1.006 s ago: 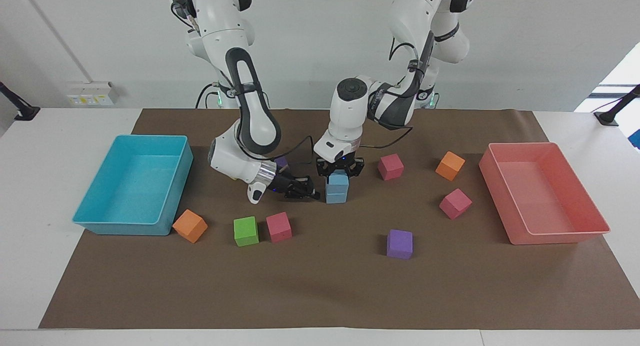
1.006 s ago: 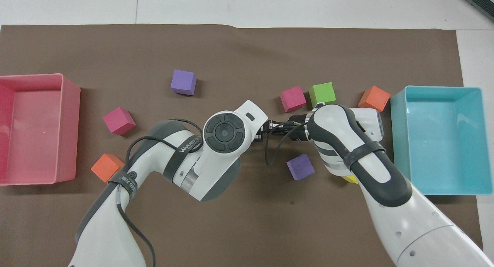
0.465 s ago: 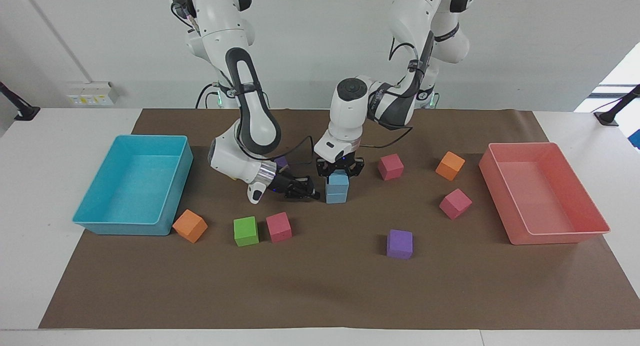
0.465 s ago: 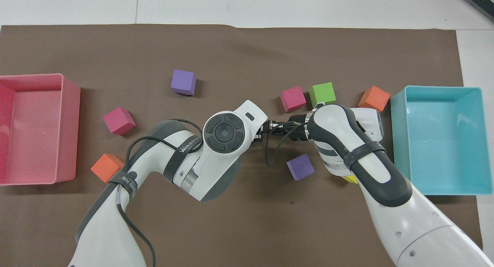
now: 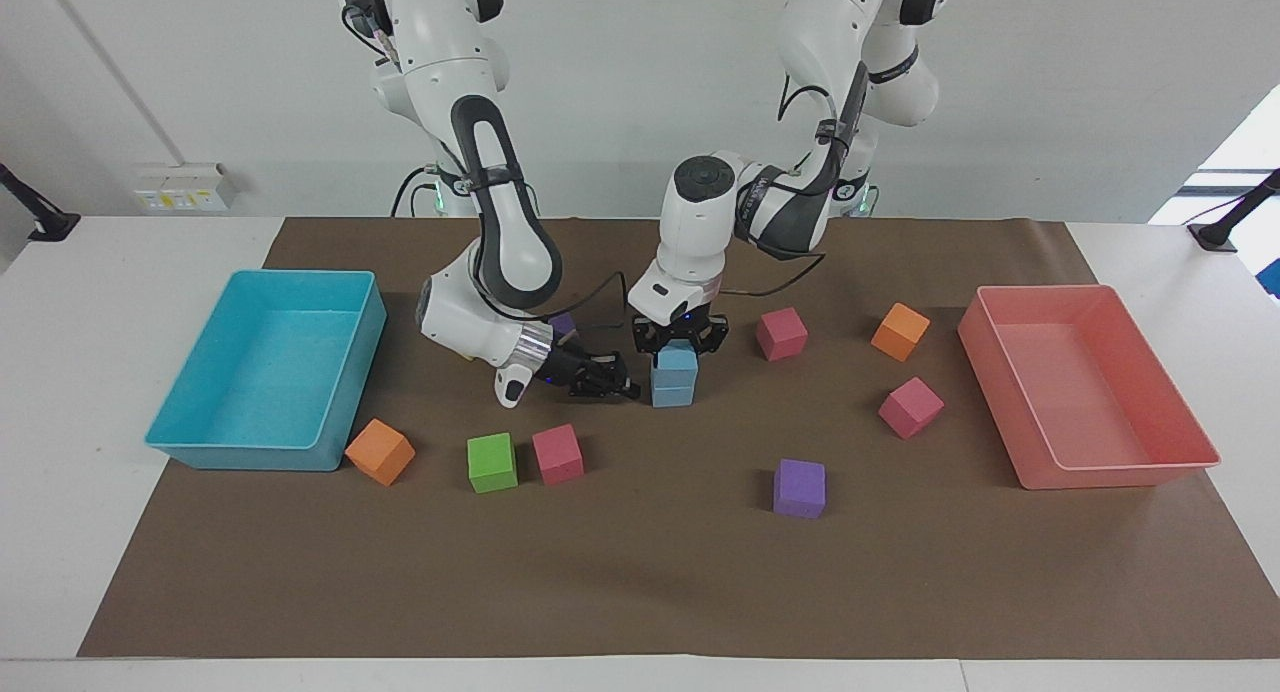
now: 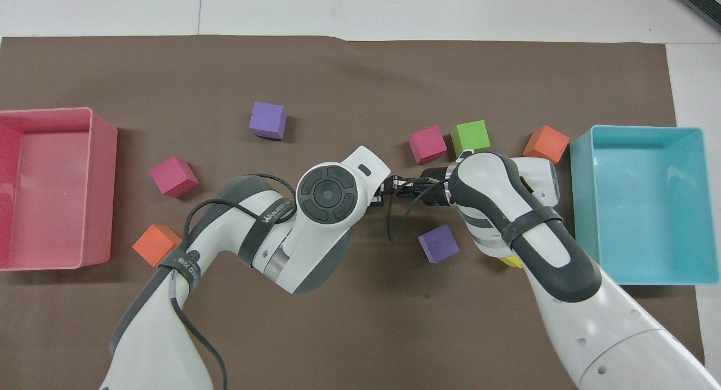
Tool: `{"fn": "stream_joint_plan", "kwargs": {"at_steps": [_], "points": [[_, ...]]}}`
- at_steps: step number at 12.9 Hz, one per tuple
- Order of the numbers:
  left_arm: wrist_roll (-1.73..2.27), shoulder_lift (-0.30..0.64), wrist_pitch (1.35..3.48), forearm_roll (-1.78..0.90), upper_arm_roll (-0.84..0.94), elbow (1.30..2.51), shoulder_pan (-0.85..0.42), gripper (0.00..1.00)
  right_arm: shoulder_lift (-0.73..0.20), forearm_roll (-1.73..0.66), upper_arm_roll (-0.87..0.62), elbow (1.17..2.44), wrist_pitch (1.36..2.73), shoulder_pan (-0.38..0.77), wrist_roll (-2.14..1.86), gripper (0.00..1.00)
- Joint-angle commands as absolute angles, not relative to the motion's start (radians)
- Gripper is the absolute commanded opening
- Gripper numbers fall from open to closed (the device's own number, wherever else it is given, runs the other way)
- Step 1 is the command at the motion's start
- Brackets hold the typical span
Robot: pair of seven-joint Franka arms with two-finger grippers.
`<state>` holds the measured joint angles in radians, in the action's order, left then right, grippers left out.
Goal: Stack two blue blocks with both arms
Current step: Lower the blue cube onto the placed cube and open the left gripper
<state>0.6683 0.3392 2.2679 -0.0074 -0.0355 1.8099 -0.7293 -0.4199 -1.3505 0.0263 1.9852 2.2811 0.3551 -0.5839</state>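
My desk (image 5: 120, 592) carries a brown paper mat (image 5: 640, 582) that holds everything else. On it, at my right arm's end, sits the turquoise tray (image 5: 262, 452), and at my left arm's end the pink tray (image 5: 1120, 472). My left arm (image 5: 770, 207) bends down over the middle of the mat, and my right arm (image 5: 500, 232) folds low beside it. The two blue blocks stand stacked in the middle of the mat: the lower blue block (image 5: 673, 389) rests on the paper and the upper blue block (image 5: 679, 358) sits squarely on it. My left tool (image 5: 680, 344) comes straight down on the stack and is clamped narrow on the upper blue block. My right tool (image 5: 612, 382) slants down just beside the lower blue block, its fingertips pinched together on nothing. In the overhead view my left arm's wrist covers the stack. Loose cubes lie around: a green cube (image 5: 492, 462) and a pink cube (image 5: 557, 454) side by side, farther from me than my right tool, an orange cube (image 5: 380, 451) touching the turquoise tray's corner, a purple cube (image 5: 799, 488) farther out still, two more pink cubes (image 5: 781, 333) (image 5: 911, 407) and a second orange cube (image 5: 900, 331) toward the pink tray, and another purple cube (image 6: 439, 243) near my right arm's wrist.
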Motion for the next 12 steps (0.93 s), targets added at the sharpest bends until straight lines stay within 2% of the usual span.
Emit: {"fn": "stream_joint_plan", "kwargs": {"at_steps": [1,6,8,9,12], "points": [[0.690,0.327,2.284,0.005,-0.052,1.824,-0.752,0.41,-0.419,-1.382,0.018,1.990,2.273,0.342,-0.621,0.00],[0.690,0.327,2.283,0.003,-0.052,1.824,-0.750,0.60,-0.419,-1.382,0.018,1.990,2.272,0.342,-0.621,0.00],[0.689,0.327,2.283,-0.002,-0.052,1.824,-0.750,0.92,-0.419,-1.382,0.018,1.990,2.272,0.342,-0.621,0.00],[0.686,0.327,2.284,-0.002,-0.052,1.824,-0.750,1.00,-0.419,-1.382,0.018,1.990,2.272,0.342,-0.621,0.00],[0.680,0.330,2.284,-0.005,-0.052,1.818,-0.747,1.00,-0.419,-1.382,0.018,1.990,2.273,0.342,-0.620,0.00]]}}
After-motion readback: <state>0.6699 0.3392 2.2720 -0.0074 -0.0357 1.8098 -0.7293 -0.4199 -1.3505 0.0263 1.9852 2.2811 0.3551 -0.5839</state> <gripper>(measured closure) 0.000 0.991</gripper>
